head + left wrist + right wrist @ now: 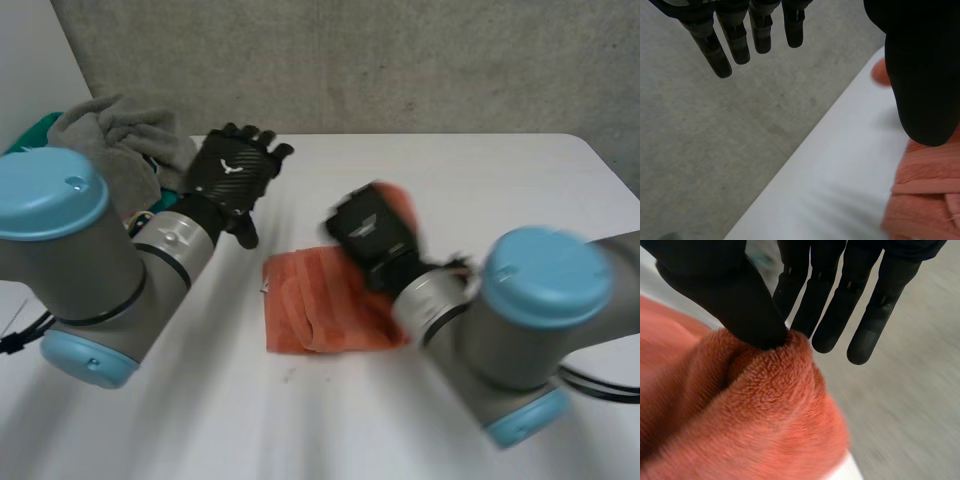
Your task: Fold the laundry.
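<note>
Orange towel [318, 308] lies folded in layers near the middle of the white counter [480, 180], between the robot's two arms. Its far right part is gathered up in the right hand [374, 236]. In the right wrist view the thumb [740, 300] presses a bunched ridge of the towel's pile against the nearest of the fingers [830, 320], which reach out straight past the cloth. The hand is thus clamped on the towel in a pinch. The rest of the towel spreads flat on the counter below and to the left of that hand, its stacked edges showing as parallel bands.

The left hand [232, 170] is held above the counter, to the left of the towel and apart from it, with its back to the head camera. Its fingers [720, 50] are straight and spread, and its thumb [922, 85] stands well away from them, holding nothing. In the left wrist view the towel's hemmed edge lies on the counter just beyond the thumb.

A heap of grey cloth [120, 135] sits at the counter's far left, behind the left hand. Something teal [35, 132] shows beside the heap; what it is cannot be told. A grey wall [400, 60] runs behind the counter.
</note>
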